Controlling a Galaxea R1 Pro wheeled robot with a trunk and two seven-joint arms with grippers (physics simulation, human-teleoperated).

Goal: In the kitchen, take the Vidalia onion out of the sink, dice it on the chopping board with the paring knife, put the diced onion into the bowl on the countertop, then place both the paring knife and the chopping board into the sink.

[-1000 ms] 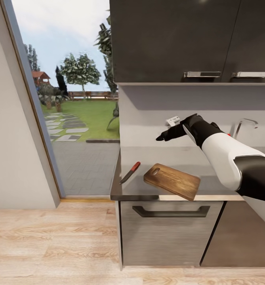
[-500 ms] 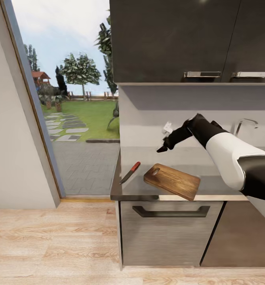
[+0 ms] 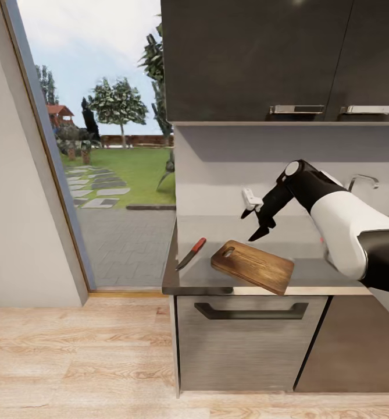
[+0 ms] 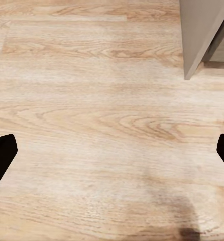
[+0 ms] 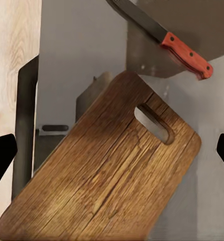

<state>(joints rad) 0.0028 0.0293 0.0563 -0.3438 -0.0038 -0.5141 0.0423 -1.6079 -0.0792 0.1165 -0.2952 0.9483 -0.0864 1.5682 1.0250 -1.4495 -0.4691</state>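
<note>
Paring knife (image 3: 191, 253) lies at the countertop's (image 3: 316, 270) left end, red handle away from the edge. Just right of it, apart, the chopping board (image 3: 252, 266) overhangs the front edge. Right gripper (image 3: 254, 224) hovers above the board, fingers spread, empty. Left gripper (image 4: 112, 150) over wood floor (image 4: 92, 125), fingers wide apart. Faucet (image 3: 360, 181) far right.

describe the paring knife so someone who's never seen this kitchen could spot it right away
Find the grey countertop under the dark wall cabinets, beside the big window onto the garden. At its window-side end lies a brown wooden chopping board that overhangs the front edge. The paring knife lies just beside the board, nearer the window, not touching it: small and slim, with a red handle and a dark pointed blade.
</note>
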